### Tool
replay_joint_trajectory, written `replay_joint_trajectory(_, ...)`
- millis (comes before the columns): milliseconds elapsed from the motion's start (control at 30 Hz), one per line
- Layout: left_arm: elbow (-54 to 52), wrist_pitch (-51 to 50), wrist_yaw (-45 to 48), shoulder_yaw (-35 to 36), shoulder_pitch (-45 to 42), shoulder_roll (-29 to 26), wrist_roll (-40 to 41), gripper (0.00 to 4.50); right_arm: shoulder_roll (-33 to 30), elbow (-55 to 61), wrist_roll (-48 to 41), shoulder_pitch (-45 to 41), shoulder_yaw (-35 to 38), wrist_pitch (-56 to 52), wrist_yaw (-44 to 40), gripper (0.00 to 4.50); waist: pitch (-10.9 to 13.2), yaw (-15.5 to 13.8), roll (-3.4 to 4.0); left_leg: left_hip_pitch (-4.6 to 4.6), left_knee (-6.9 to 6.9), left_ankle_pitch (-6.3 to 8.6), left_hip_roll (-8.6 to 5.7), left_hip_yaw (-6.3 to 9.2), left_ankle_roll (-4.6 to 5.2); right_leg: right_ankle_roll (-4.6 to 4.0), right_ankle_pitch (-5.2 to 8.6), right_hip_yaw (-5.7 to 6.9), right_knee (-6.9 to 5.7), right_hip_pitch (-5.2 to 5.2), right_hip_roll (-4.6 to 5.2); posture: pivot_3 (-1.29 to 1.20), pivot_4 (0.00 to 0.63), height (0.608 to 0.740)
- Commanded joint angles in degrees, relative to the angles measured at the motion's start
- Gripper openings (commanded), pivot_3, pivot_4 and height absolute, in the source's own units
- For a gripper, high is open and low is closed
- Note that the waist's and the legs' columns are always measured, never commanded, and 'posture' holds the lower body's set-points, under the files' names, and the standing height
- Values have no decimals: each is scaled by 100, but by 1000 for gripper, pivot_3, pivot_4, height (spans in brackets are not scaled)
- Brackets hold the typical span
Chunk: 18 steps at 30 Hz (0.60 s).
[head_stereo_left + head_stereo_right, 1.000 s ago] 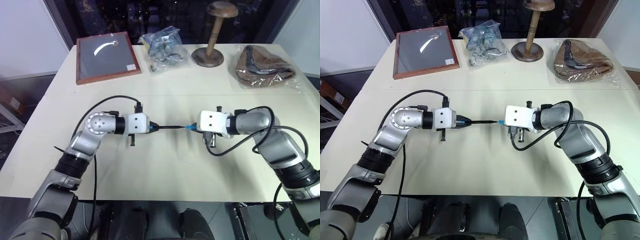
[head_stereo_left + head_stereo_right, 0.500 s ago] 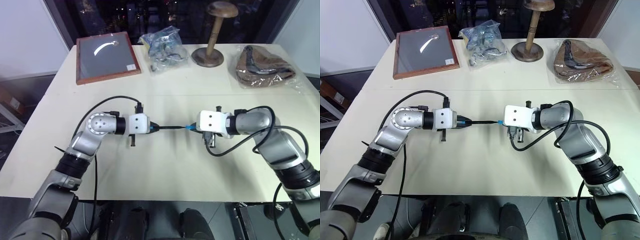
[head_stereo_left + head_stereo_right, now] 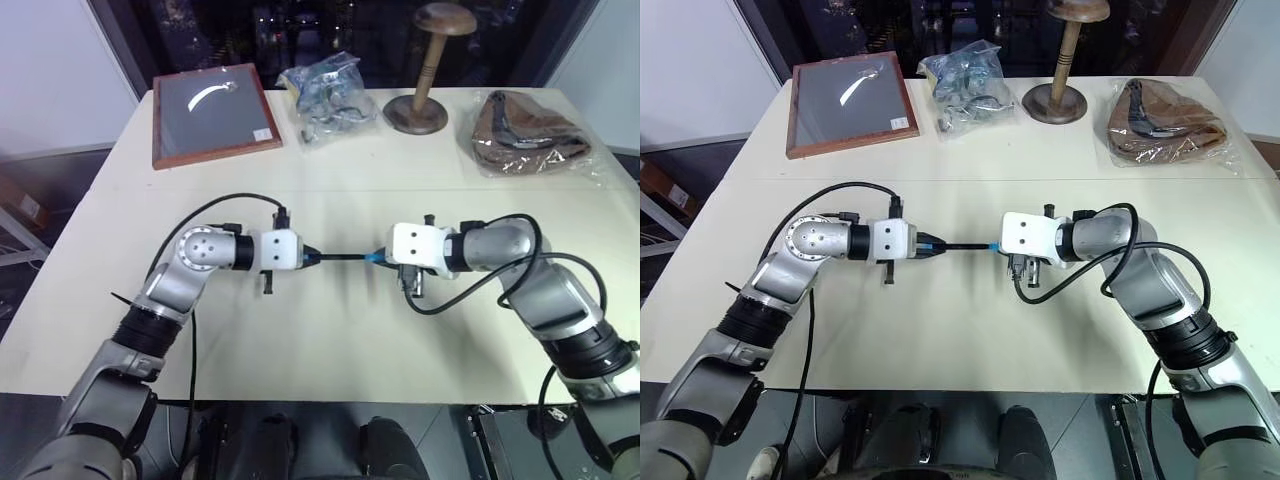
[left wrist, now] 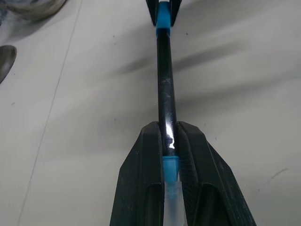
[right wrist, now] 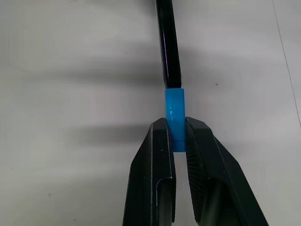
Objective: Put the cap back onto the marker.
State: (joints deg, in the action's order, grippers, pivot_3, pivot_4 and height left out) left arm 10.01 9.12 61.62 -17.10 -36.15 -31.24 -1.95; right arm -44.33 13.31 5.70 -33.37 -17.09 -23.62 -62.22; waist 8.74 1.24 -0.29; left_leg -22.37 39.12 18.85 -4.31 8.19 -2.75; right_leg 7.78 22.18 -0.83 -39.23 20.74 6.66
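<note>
A thin black marker (image 3: 343, 257) is lying level above the desk (image 3: 330, 330), its tip sitting inside the small bright blue cap (image 5: 174, 113) at one end.

Both arms were built of rounded silver-grey segments joined by black rings. A white boxy wrist housing was fitted behind each black-fingered end effector: left end effector (image 3: 309, 257), right end effector (image 3: 383, 258). Black cables were looped beside each housing.
</note>
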Motion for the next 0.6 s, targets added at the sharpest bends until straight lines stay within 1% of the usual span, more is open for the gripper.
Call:
replay_joint_trajectory(33, -153, 182, -50, 18, 7, 5, -10, 0, 98, 168, 0, -240, -2, 4, 38, 33, 0, 0, 0, 0, 0, 0, 0, 0, 0, 0, 0, 0, 0, 0, 0, 0, 150, 740)
replay_joint_trajectory(600, 533, 1150, -263, -58, -323, 185, -353, 0, 236, 300, 15, -430, -230, -240, -162, 33, 0, 0, 0, -1, 0, 0, 0, 0, 0, 0, 0, 0, -1, 3, 1, 0, 150, 740)
